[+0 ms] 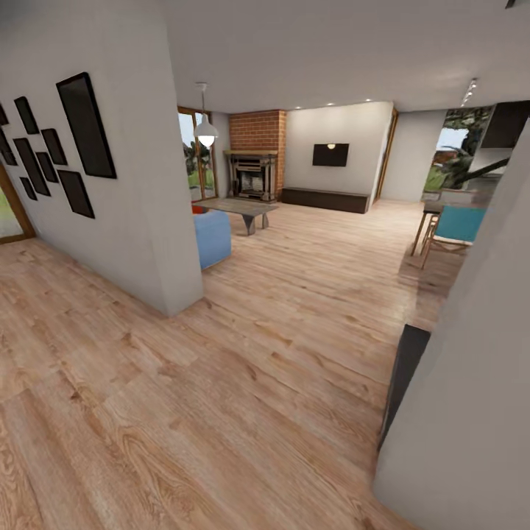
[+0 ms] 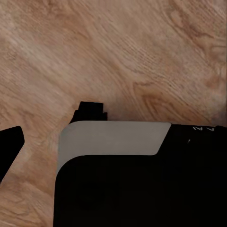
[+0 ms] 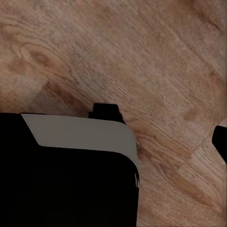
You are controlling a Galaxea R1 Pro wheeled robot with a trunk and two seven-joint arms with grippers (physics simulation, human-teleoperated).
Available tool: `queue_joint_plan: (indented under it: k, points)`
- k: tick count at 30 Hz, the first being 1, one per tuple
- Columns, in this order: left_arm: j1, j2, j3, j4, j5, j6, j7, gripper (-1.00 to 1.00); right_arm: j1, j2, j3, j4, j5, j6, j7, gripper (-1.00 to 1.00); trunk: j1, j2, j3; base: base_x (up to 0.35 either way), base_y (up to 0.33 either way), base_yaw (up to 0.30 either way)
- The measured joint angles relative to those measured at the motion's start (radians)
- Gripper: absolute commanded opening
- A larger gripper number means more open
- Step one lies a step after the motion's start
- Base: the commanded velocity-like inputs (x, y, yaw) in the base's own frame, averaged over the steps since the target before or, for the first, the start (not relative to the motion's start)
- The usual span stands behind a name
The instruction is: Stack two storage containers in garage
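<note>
I'm looking into the living room (image 1: 294, 221) through the head camera: brick fireplace (image 1: 255, 165), blue sofa (image 1: 212, 237), a sliver of orange-red container (image 1: 197, 209) behind it. Wrist cameras are showing plank floor (image 2: 142, 56); I cannot tell either claw's opening.

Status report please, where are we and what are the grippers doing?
Grippers: state unclear, wrists over wood floor. Living room ahead, fireplace far end. Red sliver by blue sofa. Wall corner close left.

Black robot body (image 2: 142, 189) with a rounded pale grey top panel (image 2: 113, 137), small white markings.
</note>
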Motion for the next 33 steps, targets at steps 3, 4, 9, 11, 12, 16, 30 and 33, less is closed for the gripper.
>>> queue_joint_plan:
  k: [3,4,9,11,12,16,30,33]
  points:
    - [0.000,0.000,0.000,0.000,0.000,0.000,0.000,1.00,0.000,0.000,0.000,0.000,0.000,-0.001,-0.001,1.00,0.000,0.000,0.000,0.322,0.000,0.262]
    - [0.000,0.000,0.000,0.000,0.000,0.000,0.000,1.00,0.000,0.000,0.000,0.000,0.000,0.000,-0.001,1.00,0.000,0.000,0.000,0.322,0.000,0.267]
    - [0.000,0.000,0.000,0.000,0.000,0.000,0.000,1.00,0.000,-0.001,0.000,0.000,0.000,-0.001,-0.002,1.00,0.000,0.000,0.000,0.322,0.000,0.253]
    - [0.000,0.000,0.000,0.000,0.000,0.000,0.000,1.00,0.000,-0.001,0.000,0.001,0.000,-0.001,-0.002,1.00,0.000,0.000,0.000,0.322,0.000,0.105]
    - [0.000,0.000,0.000,0.000,0.000,0.000,0.000,1.00,0.000,-0.001,0.000,0.001,0.000,-0.001,-0.002,1.00,0.000,0.000,0.000,0.322,0.000,0.053]
    - [0.000,0.000,0.000,0.000,0.000,0.000,0.000,1.00,0.000,-0.001,0.000,0.000,0.000,-0.001,-0.002,1.00,0.000,0.000,0.000,0.322,0.000,0.016]
    - [0.000,0.000,0.000,0.000,0.001,0.000,0.000,1.00,0.000,-0.001,0.000,0.001,0.000,-0.001,-0.002,1.00,0.000,0.000,0.000,0.322,0.000,0.001]
    - [0.000,0.000,0.000,0.000,0.000,0.000,0.000,1.00,0.000,-0.001,0.000,0.001,0.000,-0.001,-0.002,1.00,0.000,0.000,0.000,0.322,0.000,0.000]
